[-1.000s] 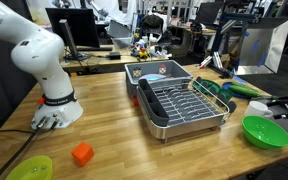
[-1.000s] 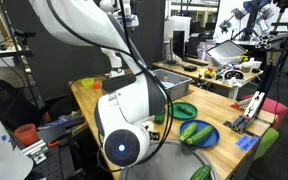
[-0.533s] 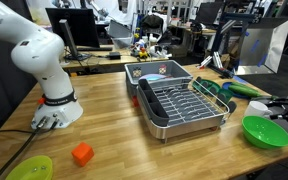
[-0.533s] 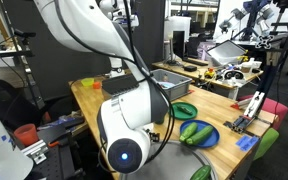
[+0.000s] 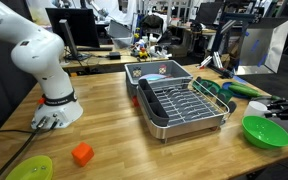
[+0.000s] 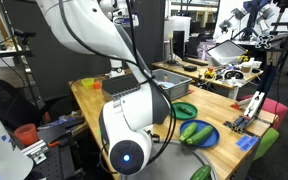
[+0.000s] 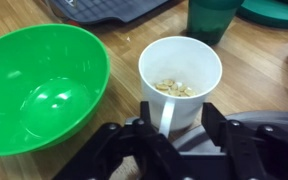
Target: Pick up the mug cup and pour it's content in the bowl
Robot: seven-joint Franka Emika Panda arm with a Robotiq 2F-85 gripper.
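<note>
the black gripper sat at the bottom of the wrist view, its two fingers standing either side of the small white round mug cup's handle; whether they were clenched on it could not be told. the cup stood upright on the wooden table at frame centre, handle toward the camera, tan flakes inside. just beside it, at left and not touching, sat the bright green round plastic bowl.
</note>
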